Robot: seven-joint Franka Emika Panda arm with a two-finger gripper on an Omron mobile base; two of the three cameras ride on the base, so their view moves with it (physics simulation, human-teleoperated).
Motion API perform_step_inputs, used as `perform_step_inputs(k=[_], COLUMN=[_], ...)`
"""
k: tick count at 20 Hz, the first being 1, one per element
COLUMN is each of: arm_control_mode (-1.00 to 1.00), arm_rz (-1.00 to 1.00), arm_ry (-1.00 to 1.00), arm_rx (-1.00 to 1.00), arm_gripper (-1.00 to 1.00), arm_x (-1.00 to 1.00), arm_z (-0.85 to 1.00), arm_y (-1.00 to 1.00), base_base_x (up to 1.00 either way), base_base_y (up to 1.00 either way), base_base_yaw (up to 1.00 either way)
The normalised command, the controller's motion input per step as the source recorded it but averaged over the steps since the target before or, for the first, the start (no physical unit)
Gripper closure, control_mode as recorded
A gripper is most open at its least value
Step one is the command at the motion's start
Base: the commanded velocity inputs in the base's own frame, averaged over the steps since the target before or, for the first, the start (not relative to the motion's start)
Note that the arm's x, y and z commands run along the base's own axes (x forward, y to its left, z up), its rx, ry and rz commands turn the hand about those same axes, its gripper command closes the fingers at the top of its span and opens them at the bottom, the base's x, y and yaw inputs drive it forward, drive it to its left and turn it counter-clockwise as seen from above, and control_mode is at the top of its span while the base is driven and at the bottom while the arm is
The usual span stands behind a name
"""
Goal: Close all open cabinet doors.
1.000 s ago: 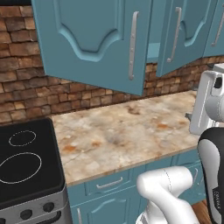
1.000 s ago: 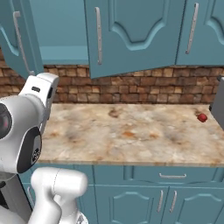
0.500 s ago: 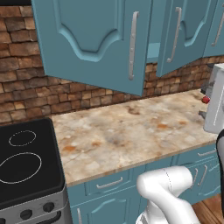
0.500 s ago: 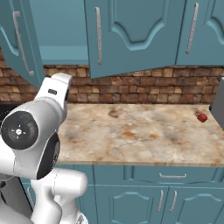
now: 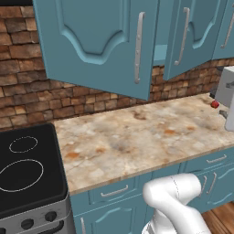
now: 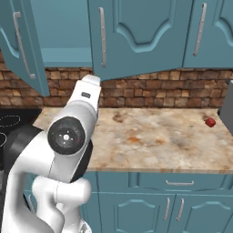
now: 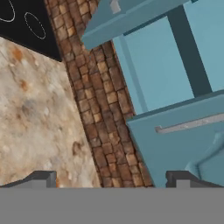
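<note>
Two tall teal cabinet doors stand swung out over the counter: the left door (image 5: pixel 96 45) with its silver bar handle (image 5: pixel 138 48), and the door right of it (image 5: pixel 194 36). In the right base view these are the left door (image 6: pixel 20 43) and the middle door (image 6: pixel 136 36), with the open cabinet's inside (image 6: pixel 59 32) between them. A further door (image 6: pixel 211 32) at the right lies flat. My hand (image 6: pixel 88 88) is raised over the counter's left end, below the open cabinet. In the rolled hand view my gripper (image 7: pixel 113 179) is open with nothing between its fingertips (image 7: pixel 43 178), facing brick wall and a door handle (image 7: pixel 192 124).
A mottled stone counter (image 5: pixel 137 137) runs below a brick wall (image 5: pixel 27 98). A black stove (image 5: pixel 27 169) adjoins its left end. A small red object (image 6: pixel 210 122) lies near a grey appliance (image 6: pixel 226 109) at the counter's right end. Teal drawers (image 6: pixel 182 183) sit under the counter.
The arm has swung: it slid off the right edge of the left base view and moved right in the right base view. Doors and camera have not moved.
</note>
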Motion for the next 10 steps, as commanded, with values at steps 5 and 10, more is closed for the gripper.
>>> perform_step_inputs(k=[5,10], arm_control_mode=[-1.00,-1.00], arm_rz=[0.24,0.25], arm_ry=[0.00,0.00], arm_rx=[0.01,0.00], arm_gripper=[-1.00,-1.00], arm_x=[0.79,0.78], arm_z=[0.00,0.00], arm_y=[-0.26,-0.01], base_base_x=[0.00,0.00], base_base_y=[0.00,0.00], base_base_yaw=[0.00,0.00])
